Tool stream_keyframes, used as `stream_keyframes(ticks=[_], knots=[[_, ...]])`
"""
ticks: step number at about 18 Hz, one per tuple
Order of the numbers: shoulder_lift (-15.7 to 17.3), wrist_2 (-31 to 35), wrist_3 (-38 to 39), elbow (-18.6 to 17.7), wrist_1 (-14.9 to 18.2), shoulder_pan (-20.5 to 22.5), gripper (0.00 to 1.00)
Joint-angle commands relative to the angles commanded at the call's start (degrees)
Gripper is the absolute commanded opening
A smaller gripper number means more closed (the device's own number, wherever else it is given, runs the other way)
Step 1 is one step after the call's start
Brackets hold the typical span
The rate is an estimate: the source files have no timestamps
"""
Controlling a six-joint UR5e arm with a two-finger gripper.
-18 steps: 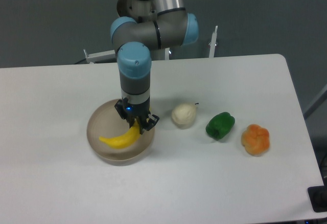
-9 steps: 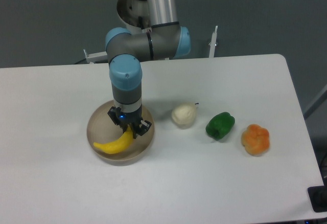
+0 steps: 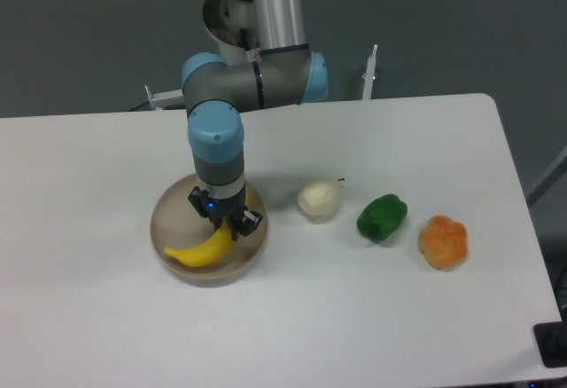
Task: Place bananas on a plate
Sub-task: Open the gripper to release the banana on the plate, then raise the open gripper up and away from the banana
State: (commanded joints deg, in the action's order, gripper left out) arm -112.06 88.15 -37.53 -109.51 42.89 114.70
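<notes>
The bright-yellow banana [image 3: 200, 250] lies curved across the front of the round beige-grey plate [image 3: 171, 213], its left tip near the plate's left rim. My gripper [image 3: 227, 223] points straight down over the plate and its dark fingers are shut on the banana's right end. The arm's wrist hides the back right part of the plate.
To the right of the plate, a cream-white roundish fruit [image 3: 319, 199], a green pepper [image 3: 382, 217] and an orange lumpy fruit [image 3: 442, 242] sit in a row on the white table [image 3: 354, 317]. The table's right edge runs near the orange fruit.
The gripper moved down and slightly left with the banana, which stayed across the front of the plate. Over the last half second it barely shifted.
</notes>
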Motion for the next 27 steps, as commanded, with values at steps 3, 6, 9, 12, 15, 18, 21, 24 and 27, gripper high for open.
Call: stream_keyframes(ticks=[3, 6, 9, 12, 15, 18, 21, 24, 27], knots=[[-0.09, 0.0, -0.09, 0.0, 0.17, 0.0, 0.33], [0.0, 0.35, -2.01, 0.0, 0.35, 0.0, 0.33], [0.0, 0.97, -2.46, -0.44, 0.35, -0.09, 0.33], [-0.17, 0.97, -2.55, -0.62, 0.26, -0.09, 0.33], [-0.09, 0.88, -2.55, -0.53, 0.18, -0.09, 0.42], [0.35, 0.88, -2.46, 0.0, 0.09, 0.0, 0.89], [0.79, 0.88, -2.28, 0.44, 0.18, 0.26, 1.0], [0.97, 0.97, -2.29, 2.63, 0.26, 0.88, 1.0], [1.14, 1.32, -2.02, 4.04, 0.26, 2.28, 1.0]])
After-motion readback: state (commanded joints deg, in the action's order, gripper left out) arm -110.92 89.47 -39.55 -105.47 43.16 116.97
